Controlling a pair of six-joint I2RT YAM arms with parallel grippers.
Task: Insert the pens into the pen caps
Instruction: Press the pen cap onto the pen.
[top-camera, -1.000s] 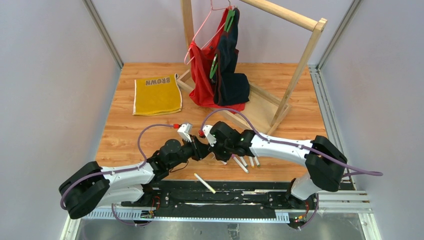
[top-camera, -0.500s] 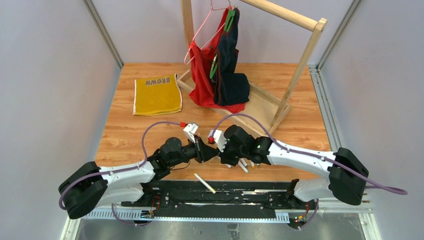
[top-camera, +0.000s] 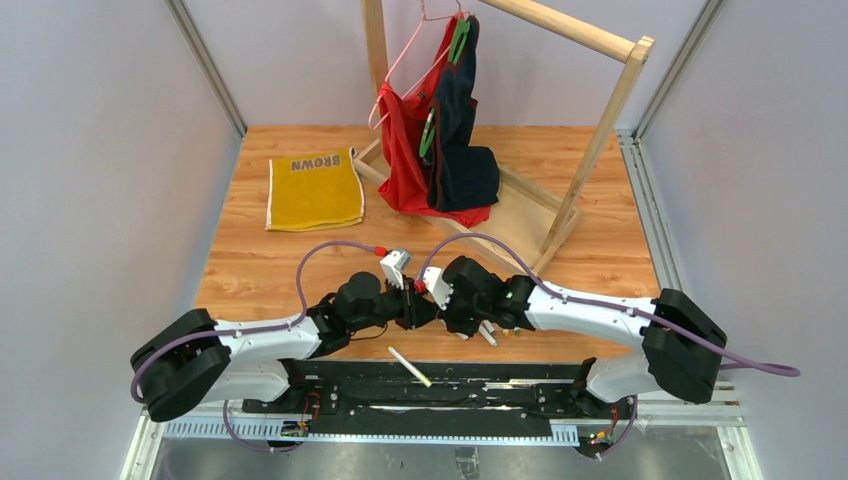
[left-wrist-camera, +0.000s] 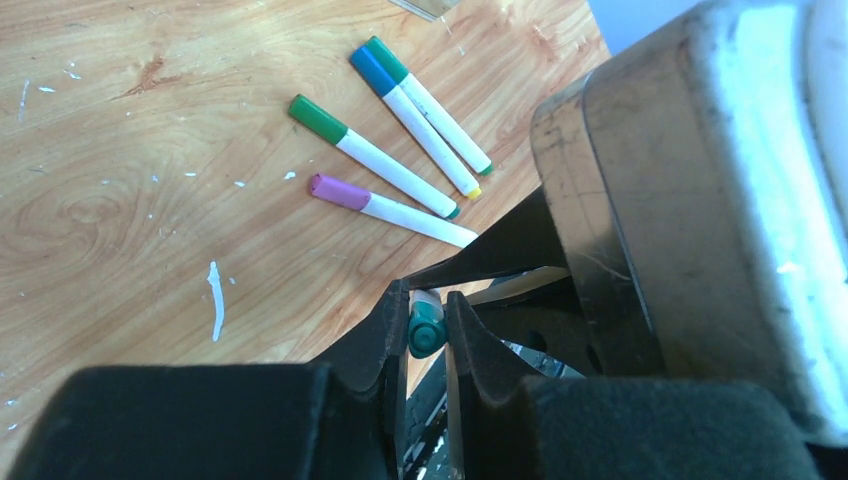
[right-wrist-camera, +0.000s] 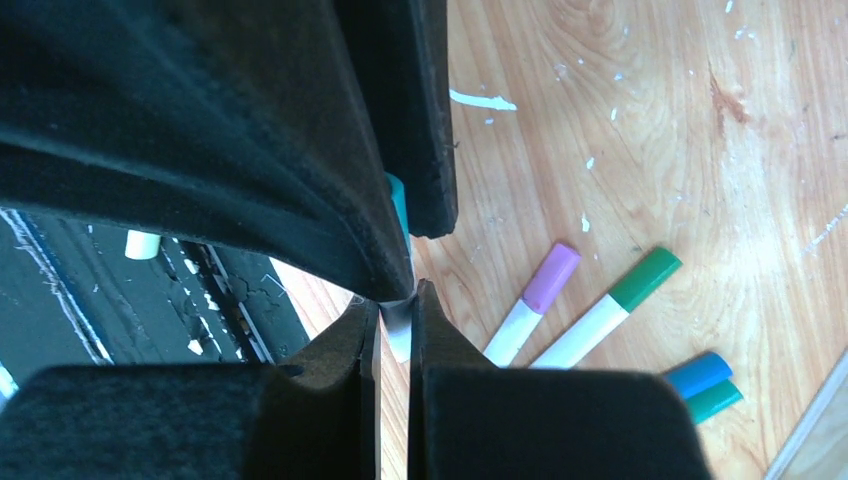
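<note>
Pens first: the white-barrelled marker pen (right-wrist-camera: 398, 342) in play is pinched in the right gripper (right-wrist-camera: 396, 305), whose jaws are almost closed on the thin barrel. The short teal plastic pen cap (left-wrist-camera: 427, 332) is clamped in the left gripper (left-wrist-camera: 425, 305), jaws narrow around it. Both are held up off the light wooden tabletop (left-wrist-camera: 120, 200), near its front edge, nose to nose.

What changed over the last second: the two wrists were overlapping a bit further back on the table, then the right arm swung its elbow outward and both grippers slid a little toward the front together. Now the fingertips practically touch, and pen and cap sit on one line, white barrel running straight into the teal. So the lining-up looks done and this is the push-together bit. Whether the pen is fully seated can't be told, since the fingers hide the joint.

The rest looks mostly sorted. Four pens lie together on the wood just beside the grippers with caps on: a purple-capped pen (left-wrist-camera: 395, 209), a green-capped pen (left-wrist-camera: 375, 160), a blue-capped pen (left-wrist-camera: 415, 130) and a second greenish-capped pen (left-wrist-camera: 435, 105) touching the blue one. One loose pen (top-camera: 410, 366) lies apart at the front by the black rail (top-camera: 480, 385), too small to tell if it's capped.

Best guess: a short straight squeeze finishes this one, but any tilt and the barrel could jam or slip in the pads.
</note>
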